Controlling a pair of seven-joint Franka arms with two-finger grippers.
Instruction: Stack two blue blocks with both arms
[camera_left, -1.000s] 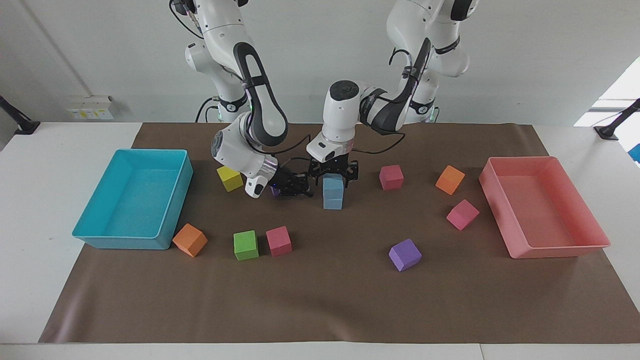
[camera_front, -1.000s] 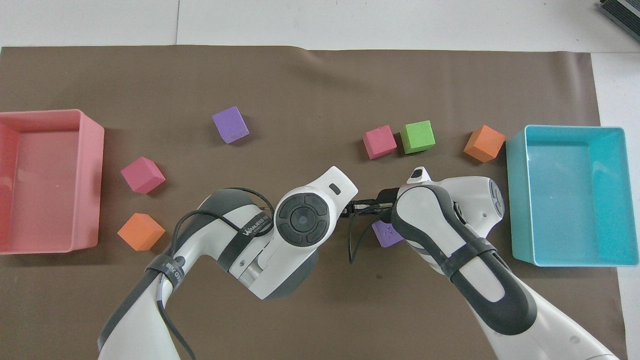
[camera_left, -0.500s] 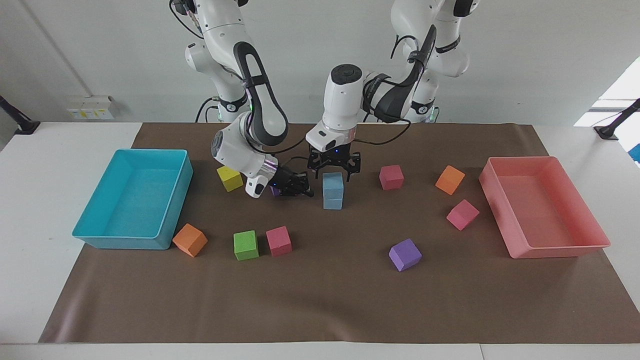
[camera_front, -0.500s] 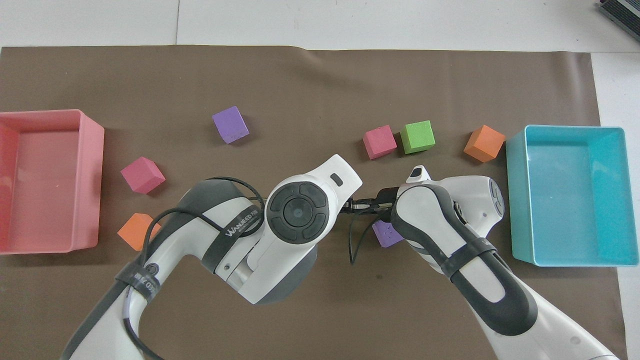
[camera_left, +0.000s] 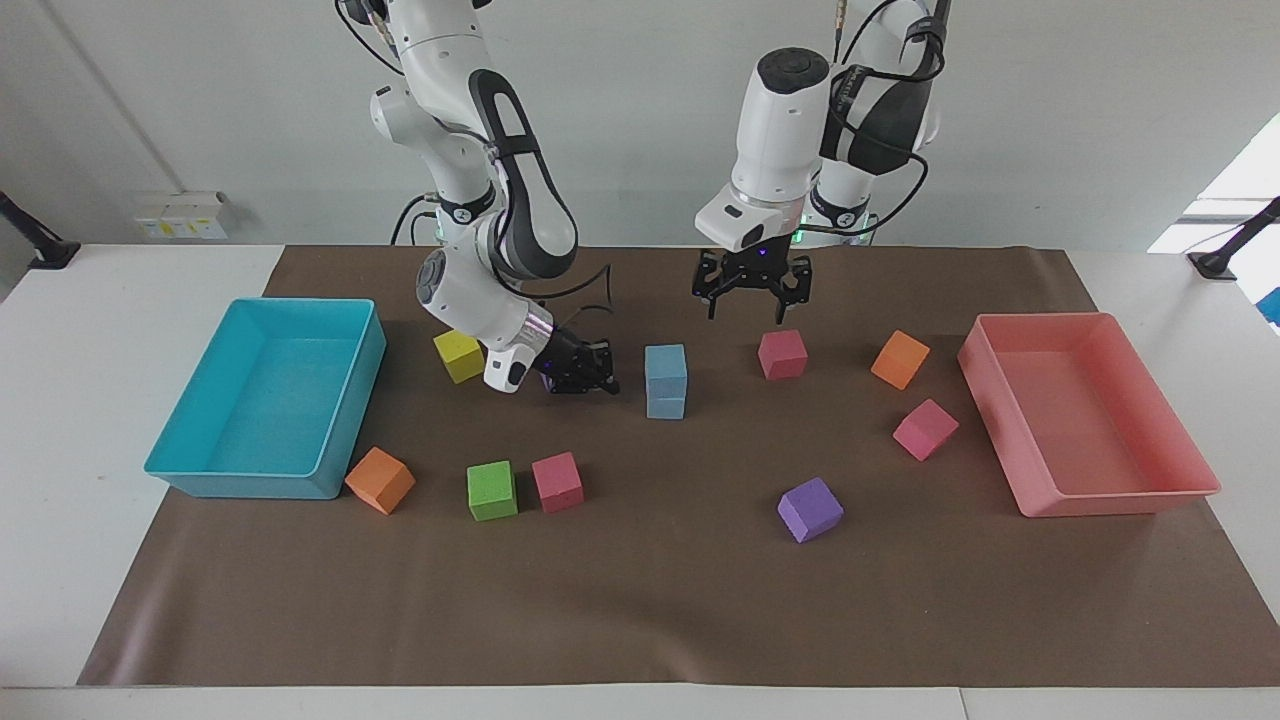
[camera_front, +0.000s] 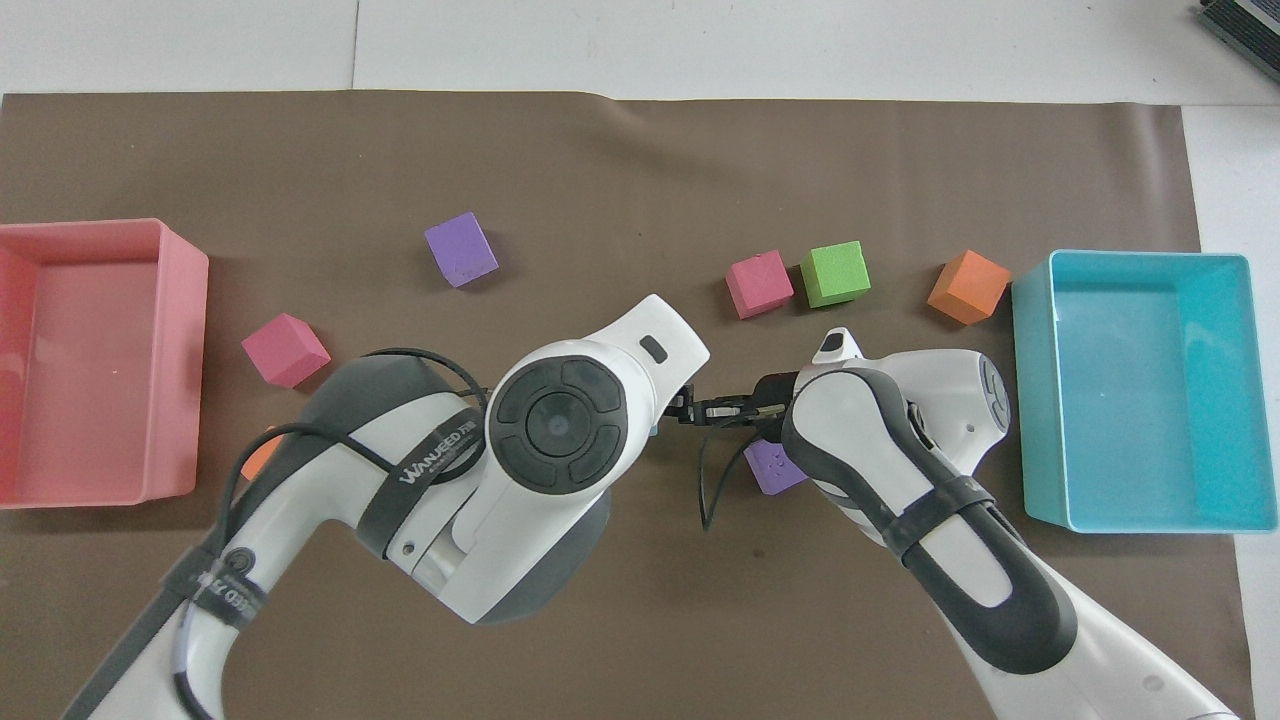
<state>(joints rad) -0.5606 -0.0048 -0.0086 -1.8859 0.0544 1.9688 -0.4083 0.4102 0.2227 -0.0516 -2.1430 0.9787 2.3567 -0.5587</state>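
Note:
Two sky-blue blocks stand stacked near the middle of the mat, the upper blue block (camera_left: 666, 361) squarely on the lower blue block (camera_left: 666, 400); nothing touches them. My left gripper (camera_left: 752, 306) hangs open and empty, raised over the mat beside the stack toward the left arm's end, above a pink cube (camera_left: 782, 354). My right gripper (camera_left: 588, 375) is shut with nothing in it, low over the mat beside the stack toward the right arm's end. In the overhead view the left arm's wrist (camera_front: 560, 425) covers the stack, and the right gripper (camera_front: 716, 410) shows beside it.
A purple cube (camera_front: 775, 468) lies under the right wrist, a yellow cube (camera_left: 459, 356) beside it. A turquoise tray (camera_left: 240, 480) and a pink tray (camera_left: 1110, 497) stand at the mat's ends. Orange (camera_left: 380, 480), green (camera_left: 492, 490), pink (camera_left: 557, 482) and purple (camera_left: 810, 509) cubes lie farther out.
My left gripper has risen off the top blue block and drawn away toward the left arm's end, still open. The stack stays standing. The right gripper has barely moved.

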